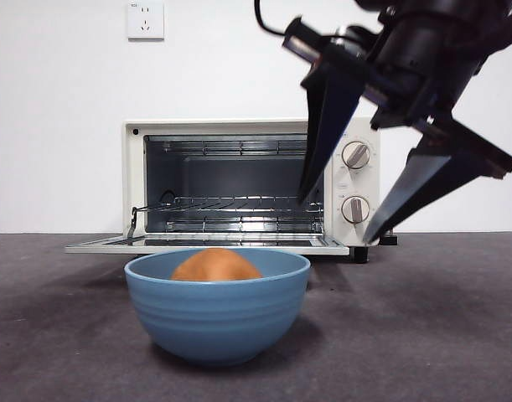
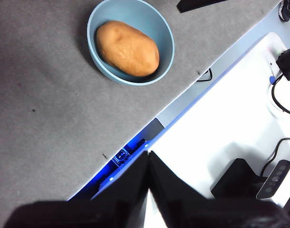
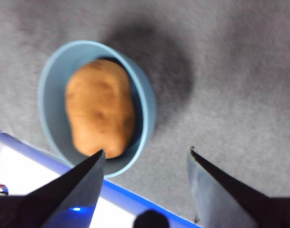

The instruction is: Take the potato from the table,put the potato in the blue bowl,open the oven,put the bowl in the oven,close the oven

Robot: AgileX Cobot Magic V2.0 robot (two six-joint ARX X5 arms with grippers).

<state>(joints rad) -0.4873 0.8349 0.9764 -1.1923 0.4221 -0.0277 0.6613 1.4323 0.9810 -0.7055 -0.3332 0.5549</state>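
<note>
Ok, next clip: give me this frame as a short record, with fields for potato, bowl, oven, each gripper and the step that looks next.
potato: potato lies inside the blue bowl
bowl: on the table, in front of the oven
oven: oven door is down and open, wire rack bare
right gripper: right gripper hangs open above the table, beside the bowl
left gripper: left gripper is shut, back over the table's edge, away from the bowl
likely next: put the bowl in the oven
</note>
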